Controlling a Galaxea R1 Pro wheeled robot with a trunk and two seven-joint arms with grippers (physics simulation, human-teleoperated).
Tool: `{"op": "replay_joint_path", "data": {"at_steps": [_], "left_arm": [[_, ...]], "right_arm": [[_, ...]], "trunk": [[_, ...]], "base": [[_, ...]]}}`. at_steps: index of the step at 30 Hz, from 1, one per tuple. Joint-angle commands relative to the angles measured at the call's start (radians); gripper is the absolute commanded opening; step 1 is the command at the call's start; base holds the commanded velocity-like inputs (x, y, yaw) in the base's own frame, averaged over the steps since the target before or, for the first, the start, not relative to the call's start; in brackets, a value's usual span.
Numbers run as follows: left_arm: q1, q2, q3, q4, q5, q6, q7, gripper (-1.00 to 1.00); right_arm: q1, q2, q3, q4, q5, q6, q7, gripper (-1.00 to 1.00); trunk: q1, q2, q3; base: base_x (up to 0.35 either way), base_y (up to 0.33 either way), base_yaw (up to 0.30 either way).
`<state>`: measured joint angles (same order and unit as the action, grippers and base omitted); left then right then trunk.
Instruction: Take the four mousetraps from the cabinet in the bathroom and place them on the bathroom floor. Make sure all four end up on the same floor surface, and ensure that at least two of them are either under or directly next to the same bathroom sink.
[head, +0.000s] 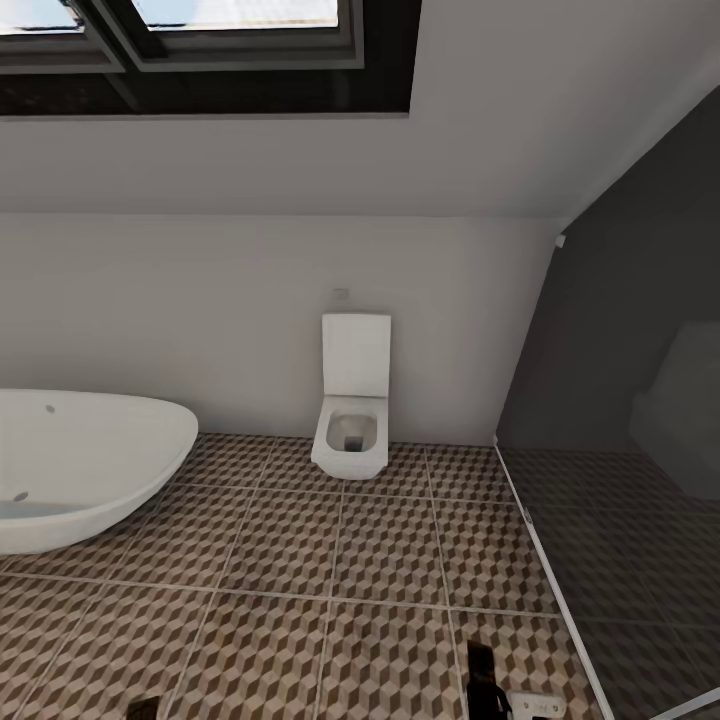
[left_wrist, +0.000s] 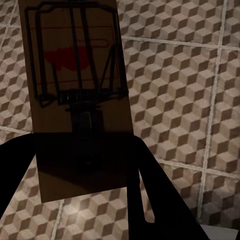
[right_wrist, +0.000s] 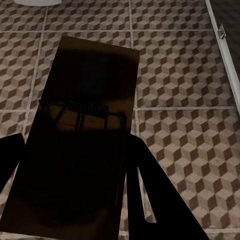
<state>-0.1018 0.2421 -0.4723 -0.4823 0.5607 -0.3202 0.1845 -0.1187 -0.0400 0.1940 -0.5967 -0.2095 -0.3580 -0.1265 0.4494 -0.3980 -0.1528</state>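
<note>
My left gripper (left_wrist: 85, 175) is clamped on a mousetrap (left_wrist: 75, 95): its two dark fingers (left_wrist: 150, 200) close against the near end of the tan board, which sticks straight out past them over the bathroom floor (left_wrist: 185, 100). The wire frame and the red spot face my left wrist camera, and the board hangs above the cube-pattern tiles without touching them.

My right gripper (right_wrist: 75, 195) has hold of a second mousetrap (right_wrist: 82, 130) the same way, fingers (right_wrist: 150, 195) pinched on the board's near end, the board slightly tilted and mostly in shadow, with its wire frame faintly showing across the middle. It too is held clear above the tiles.

From my head camera both arms sit low, just dark tips at the bottom edge of the view. Ahead, a square white toilet (head: 353, 410) hangs on the pale wall, a white tub (head: 80, 465) stands at the left, and a dark glass panel (head: 620, 420) closes off the right.
</note>
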Motion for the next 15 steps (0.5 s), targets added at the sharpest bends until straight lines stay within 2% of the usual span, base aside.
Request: {"op": "replay_joint_path", "data": {"at_steps": [1,15], "left_arm": [[-0.001,0.001,-0.009,0.0,0.005,-0.004,0.008,-1.0],[-0.001,0.0,-0.009,0.008,0.005,-0.004,0.007,-1.0]], "right_arm": [[-0.001,-0.001,0.009,0.0,-0.011,-0.004,-0.007,-1.0],[-0.001,-0.001,0.009,0.0,-0.011,-0.004,-0.008,-1.0]], "trunk": [[0.001,-0.002,-0.002],[0.001,-0.002,-0.002]], "base": [[0.0,0.0,0.0],[0.0,0.0,0.0]]}}
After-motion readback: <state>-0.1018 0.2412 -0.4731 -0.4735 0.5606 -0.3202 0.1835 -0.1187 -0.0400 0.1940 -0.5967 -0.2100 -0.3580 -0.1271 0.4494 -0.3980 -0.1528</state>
